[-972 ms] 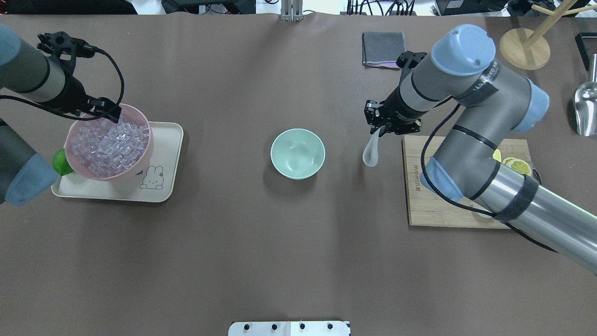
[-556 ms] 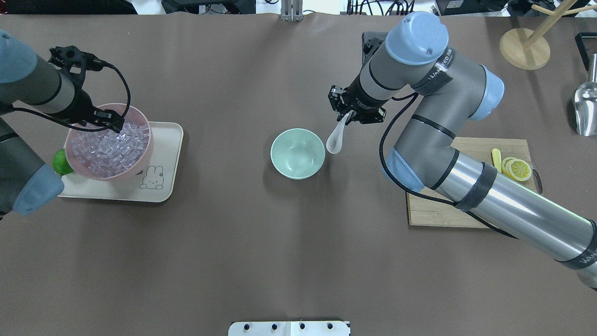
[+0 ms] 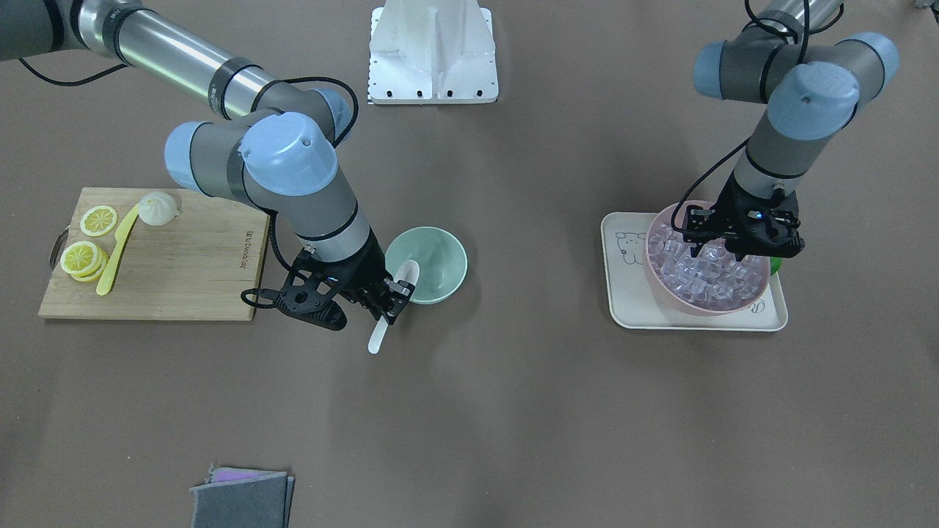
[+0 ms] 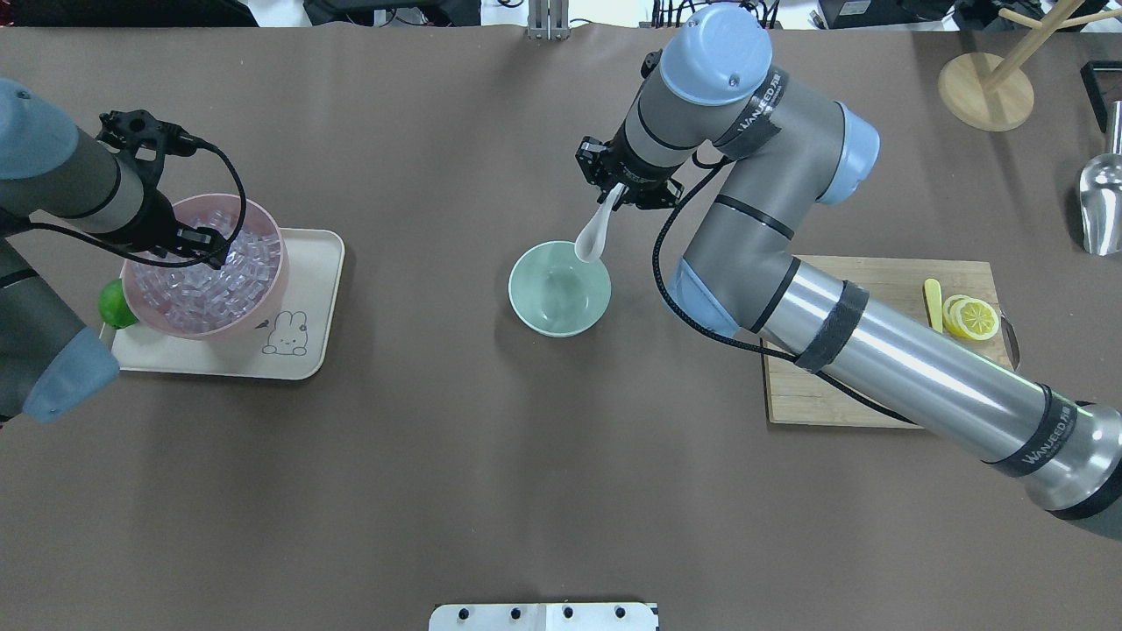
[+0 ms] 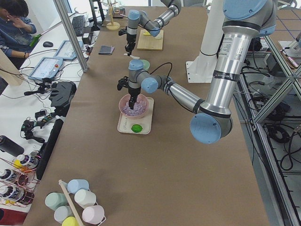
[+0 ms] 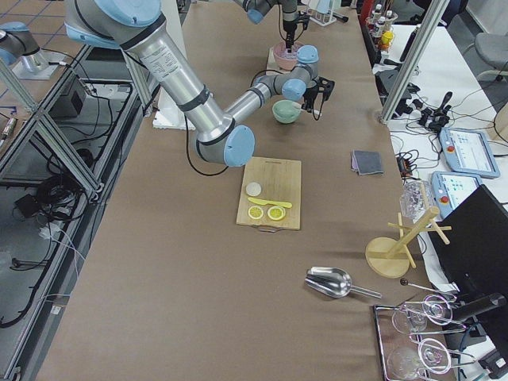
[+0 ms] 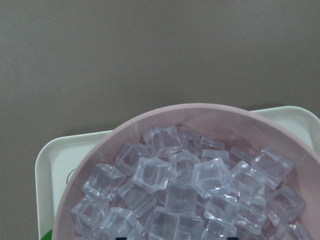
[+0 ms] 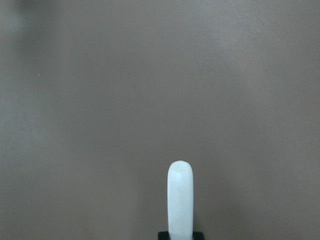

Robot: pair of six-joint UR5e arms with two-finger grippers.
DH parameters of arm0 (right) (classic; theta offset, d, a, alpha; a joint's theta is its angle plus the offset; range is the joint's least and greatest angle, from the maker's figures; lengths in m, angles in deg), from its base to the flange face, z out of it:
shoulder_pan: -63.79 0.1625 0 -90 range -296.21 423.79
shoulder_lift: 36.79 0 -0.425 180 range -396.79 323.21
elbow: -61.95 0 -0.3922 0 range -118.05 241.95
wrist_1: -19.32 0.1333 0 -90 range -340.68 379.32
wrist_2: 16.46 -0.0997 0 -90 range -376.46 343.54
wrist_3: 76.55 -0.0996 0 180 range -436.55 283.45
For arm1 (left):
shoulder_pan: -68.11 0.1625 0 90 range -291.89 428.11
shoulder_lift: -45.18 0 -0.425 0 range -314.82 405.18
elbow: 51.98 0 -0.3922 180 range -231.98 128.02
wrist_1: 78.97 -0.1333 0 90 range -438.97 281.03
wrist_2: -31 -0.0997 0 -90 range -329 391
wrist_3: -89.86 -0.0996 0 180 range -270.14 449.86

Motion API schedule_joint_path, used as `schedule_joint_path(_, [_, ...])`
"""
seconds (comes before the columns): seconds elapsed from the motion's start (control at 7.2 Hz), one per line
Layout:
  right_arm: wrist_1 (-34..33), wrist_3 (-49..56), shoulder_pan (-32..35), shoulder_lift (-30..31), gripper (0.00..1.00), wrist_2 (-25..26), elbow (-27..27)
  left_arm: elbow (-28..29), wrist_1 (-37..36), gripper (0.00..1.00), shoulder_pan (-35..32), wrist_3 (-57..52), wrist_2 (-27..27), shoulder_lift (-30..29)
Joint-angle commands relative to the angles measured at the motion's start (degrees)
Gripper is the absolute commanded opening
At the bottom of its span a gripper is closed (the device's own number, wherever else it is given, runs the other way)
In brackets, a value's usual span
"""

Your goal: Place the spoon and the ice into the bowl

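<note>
Nearest the robot, mid-table: small green bowl [image 4: 548, 302], empty, awaiting both items. Off to the left and slightly farther, on a cream tray [image 4: 311, 307]: pink bowl [image 4: 279, 282] heaped with ice [image 4: 197, 285], left gripper [image 4: 212, 249] dipped among the cubes, probably to pick one up; fingers apart, impossible to tell whether closing. Farther still: white spoon [image 4: 592, 237], scoop hanging over the green bowl's far rim, tilted downward, likely ready for release inside. Just beyond, right gripper [image 4: 617, 194], fingers clamped on the handle.

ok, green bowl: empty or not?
Empty: the bowl interior is bare overhead; the spoon hangs over its rim, held in the right gripper.
</note>
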Motion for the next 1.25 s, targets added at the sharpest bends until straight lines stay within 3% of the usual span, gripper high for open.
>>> schedule_joint_path(0.0, [1.96,-2.12,-1.74,-1.42,0.00,2.62,-2.51,-0.07,0.01,0.71,0.13,0.00,0.00,0.04])
schedule_joint_path(0.14, [2.05,-2.13,-2.01,-1.42,0.00,2.72,-2.43,-0.07,0.01,0.69,0.21,0.00,0.00,0.04])
schedule_joint_path(0.42, [2.22,-2.65,-2.54,-1.25,0.00,2.64,-2.08,0.11,0.01,0.52,0.91,-0.09,0.00,0.04])
schedule_joint_path(0.56, [2.22,-2.74,-2.54,-1.07,0.10,2.63,-2.08,0.20,0.01,0.48,1.09,-0.09,-0.09,0.04])
schedule_joint_path(0.69, [2.40,-2.65,-2.54,-0.98,0.99,2.55,-1.73,0.28,0.01,0.35,1.18,-0.09,-0.09,-0.05])
schedule_joint_path(0.83, [2.23,-2.39,-2.37,-0.64,1.00,1.94,0.97,0.20,0.01,0.12,1.18,-0.18,-0.09,-0.05])
schedule_joint_path(0.97, [1.79,-2.30,-2.02,1.20,1.00,0.97,4.31,0.11,0.01,0.00,1.18,-0.09,-0.09,-0.05])
schedule_joint_path(1.11, [1.61,-2.21,-1.23,3.13,1.00,-0.51,6.95,0.28,0.01,0.00,1.18,-0.09,-0.09,0.04])
